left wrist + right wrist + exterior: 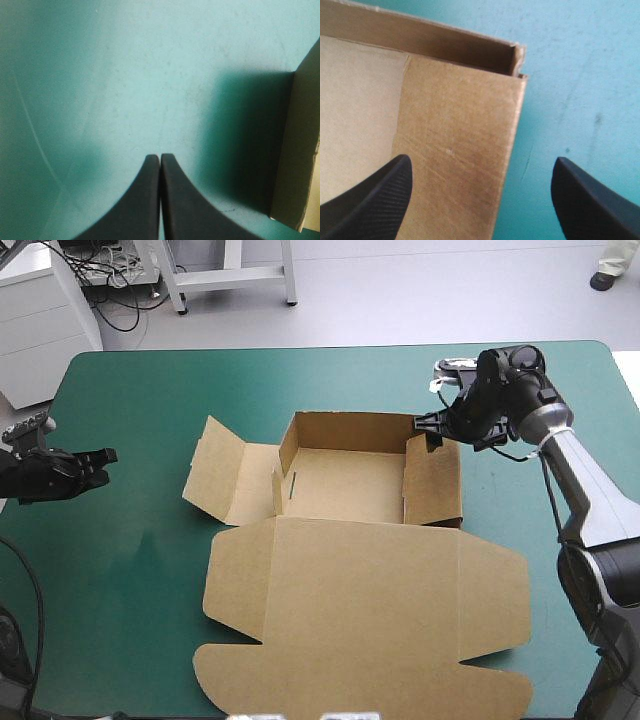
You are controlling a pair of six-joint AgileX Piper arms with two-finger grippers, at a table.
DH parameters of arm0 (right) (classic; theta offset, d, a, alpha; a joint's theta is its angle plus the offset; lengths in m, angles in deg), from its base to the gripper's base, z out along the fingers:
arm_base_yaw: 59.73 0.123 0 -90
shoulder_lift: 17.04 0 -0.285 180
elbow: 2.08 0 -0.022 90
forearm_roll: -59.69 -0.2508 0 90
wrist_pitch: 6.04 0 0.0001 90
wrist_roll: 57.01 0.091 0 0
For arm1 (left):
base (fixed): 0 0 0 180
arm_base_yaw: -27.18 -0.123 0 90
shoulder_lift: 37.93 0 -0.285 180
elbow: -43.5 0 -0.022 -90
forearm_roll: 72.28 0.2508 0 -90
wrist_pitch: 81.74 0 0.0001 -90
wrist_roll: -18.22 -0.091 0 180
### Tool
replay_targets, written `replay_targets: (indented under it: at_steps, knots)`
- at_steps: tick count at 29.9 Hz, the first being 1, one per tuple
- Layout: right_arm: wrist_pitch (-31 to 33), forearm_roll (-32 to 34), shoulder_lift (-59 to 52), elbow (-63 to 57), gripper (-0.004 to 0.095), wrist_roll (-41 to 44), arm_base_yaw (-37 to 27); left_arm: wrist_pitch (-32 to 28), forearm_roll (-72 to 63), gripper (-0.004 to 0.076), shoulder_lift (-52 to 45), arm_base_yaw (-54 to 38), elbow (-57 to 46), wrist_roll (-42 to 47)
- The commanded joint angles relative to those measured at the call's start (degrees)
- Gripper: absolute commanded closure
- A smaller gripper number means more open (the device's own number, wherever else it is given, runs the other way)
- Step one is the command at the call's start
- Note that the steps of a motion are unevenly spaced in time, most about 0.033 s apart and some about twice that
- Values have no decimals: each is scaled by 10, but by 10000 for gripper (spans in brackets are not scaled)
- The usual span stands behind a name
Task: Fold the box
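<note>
The brown box [350,540] lies mid-table as an open tray with its back and right walls raised; the left wall flap [225,472] lies folded outward and the wide lid [370,625] rests flat toward the front. My right gripper [432,428] hovers open over the tray's far right corner [517,62], one finger [375,200] above the right wall, the other [595,200] over the teal-green cover outside it. My left gripper [105,462] is shut near the table's left edge, clear of the box. The left wrist view shows its closed gripper [160,159] and the left wall flap's edge [300,150] beyond.
The teal-green cover [130,570] stretches bare between the left gripper and the box. The right arm [590,490] runs along the table's right side.
</note>
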Motion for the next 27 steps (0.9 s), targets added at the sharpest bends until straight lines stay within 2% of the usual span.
replay_targets:
  at_steps: [1, 6, 15, 27]
  knots:
    - [21, 17, -46, 38, 174, 13, -10, -11, -21, 756, -21, -1, 12, 2]
    - [21, -4, -85, 18, 174, 33, -10, -11, -21, 756, -21, -1, 12, 2]
    - [20, -50, -134, -96, 174, 35, -10, 0, -38, 756, -21, -1, 12, 3]
    - [-63, -52, -94, -156, 174, 35, -10, 0, -40, 756, -21, -1, 12, 10]
